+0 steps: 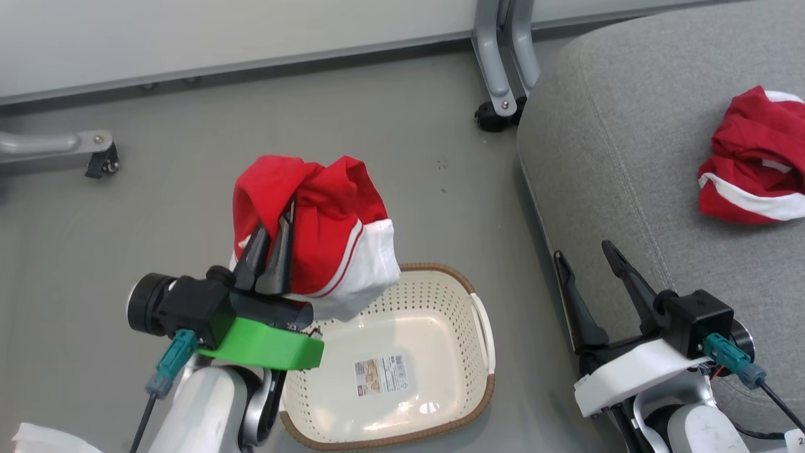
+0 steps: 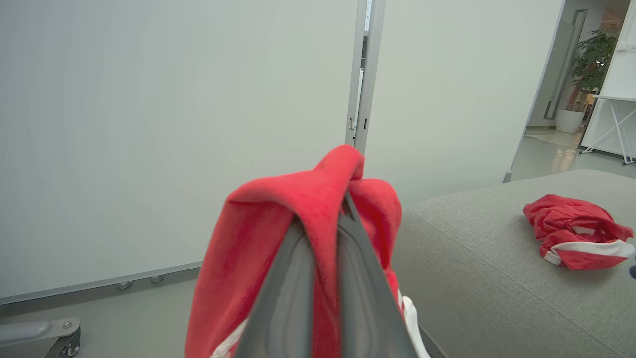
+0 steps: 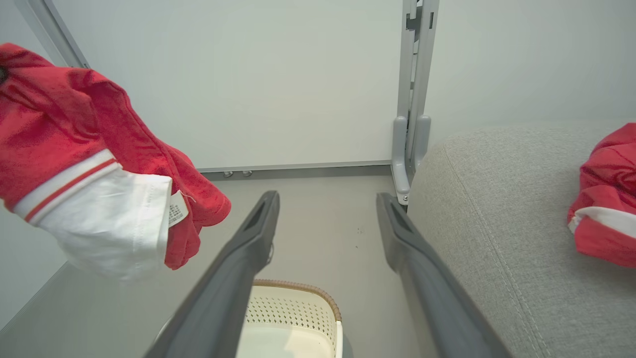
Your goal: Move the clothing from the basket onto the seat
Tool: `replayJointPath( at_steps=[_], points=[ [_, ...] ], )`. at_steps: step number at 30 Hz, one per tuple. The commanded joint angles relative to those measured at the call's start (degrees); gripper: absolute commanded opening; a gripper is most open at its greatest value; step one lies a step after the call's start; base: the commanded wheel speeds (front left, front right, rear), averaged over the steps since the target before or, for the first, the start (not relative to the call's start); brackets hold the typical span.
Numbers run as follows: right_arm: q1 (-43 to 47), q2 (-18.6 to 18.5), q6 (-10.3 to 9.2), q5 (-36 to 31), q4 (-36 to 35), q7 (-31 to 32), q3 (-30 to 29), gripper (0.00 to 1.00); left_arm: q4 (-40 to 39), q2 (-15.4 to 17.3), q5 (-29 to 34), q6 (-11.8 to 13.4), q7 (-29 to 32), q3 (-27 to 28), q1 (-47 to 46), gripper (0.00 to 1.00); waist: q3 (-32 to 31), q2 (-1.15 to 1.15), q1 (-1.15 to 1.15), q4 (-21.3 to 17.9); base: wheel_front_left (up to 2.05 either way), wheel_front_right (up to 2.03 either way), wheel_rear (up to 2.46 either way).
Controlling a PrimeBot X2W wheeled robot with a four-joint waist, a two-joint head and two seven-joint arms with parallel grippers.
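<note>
Aloft, left fingers [image 1: 281, 255] pinch the clothing [image 1: 333, 245] above the basket [image 1: 483, 393].

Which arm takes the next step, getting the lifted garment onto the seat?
Left. The left end effector is shut on the red garment above the basket; the right end effector is open, empty, by the seat.

Grey floor [image 1: 377, 157], centre. Pale partition [image 1: 220, 31] across top; castored grey leg [image 1: 503, 75] upper middle, second leg [image 1: 63, 146] at left edge.
</note>
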Motion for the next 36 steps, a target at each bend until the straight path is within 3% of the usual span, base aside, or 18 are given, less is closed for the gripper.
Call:
replayJointPath(
  at_steps=[1,12,36],
  points=[
    [1.3,-0.2,0.0,-0.2,-0.4,0.4,0.0,1.0,-1.0,0.1,0.2,0.1,-0.2,-0.2,1.7,0.0,-4.6,0.0,0.01,0.8,0.0,0.0,0.0],
    [6.0,-0.2,0.0,-0.5,-2.1,3.3,0.4,1.0,-6.8,1.3,-0.4,1.5,1.2,-1.7,9.5,0.0,-10.6,0.0,0.01,0.6,0.0,0.0,0.0],
    [7.0,-0.4,0.0,0.5,-2.9,4.7,2.5,1.0,-11.2,2.5,-1.1,2.4,2.7,-3.1,12.3,0.0,-11.0,0.0,0.01,1.0,0.0,0.0,0.0]
  ],
)
